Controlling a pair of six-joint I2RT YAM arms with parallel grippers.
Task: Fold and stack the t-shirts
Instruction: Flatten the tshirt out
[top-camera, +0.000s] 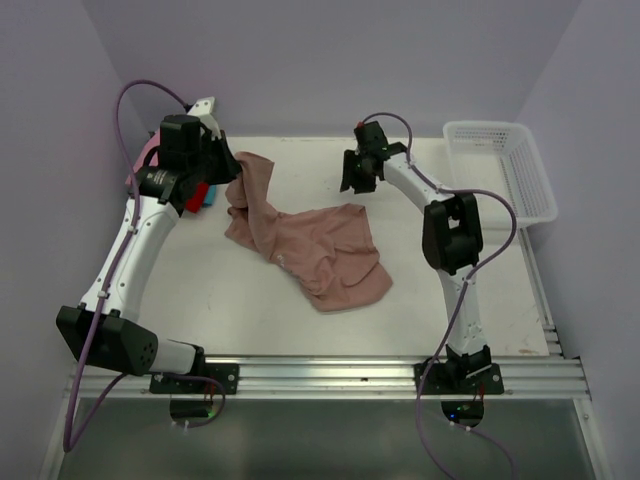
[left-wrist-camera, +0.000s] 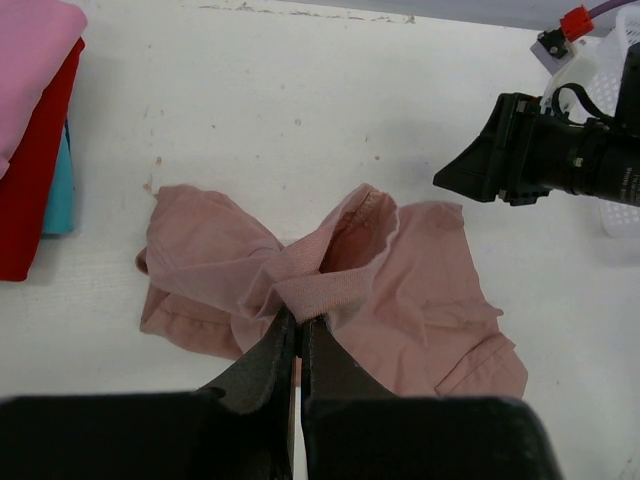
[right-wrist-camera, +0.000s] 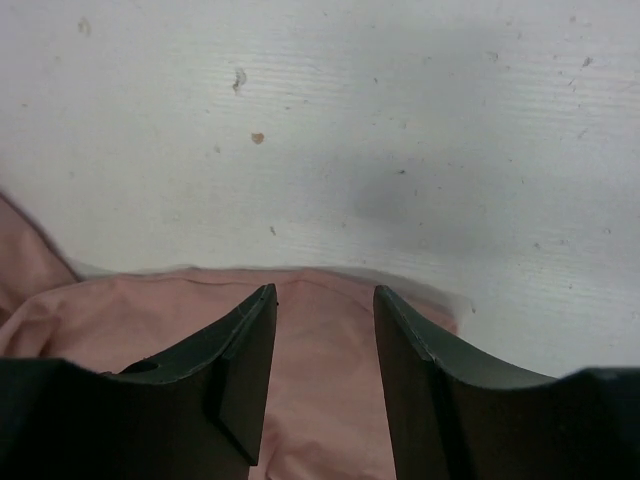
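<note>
Risks losing the shirt (top-camera: 310, 245): pinched only at a twisted bunch of cloth, so likely to slide out, or to lift as a rope rather than a flat panel and spoil any fold. Could also be dragged against the stack (left-wrist-camera: 30, 150) at the left edge of the left wrist view, knocking it askew. Dusty pink, crumpled, not yet folded. Sprawled across the middle of the top view, one end drawn up toward the upper left, the rest heaped on the table (top-camera: 250, 310) nearer the centre. Ribbed band, collar or hem, showing at the twist. Clenched on that twist, the left gripper (left-wrist-camera: 298, 322). Farther right, the right gripper (right-wrist-camera: 325, 295): released, jaws apart with nothing between, just over the shirt's far edge. Might catch two layers at once, or bare table, if lowered there. Well apart at the upper right of the top view, a basket (top-camera: 500, 170).
</note>
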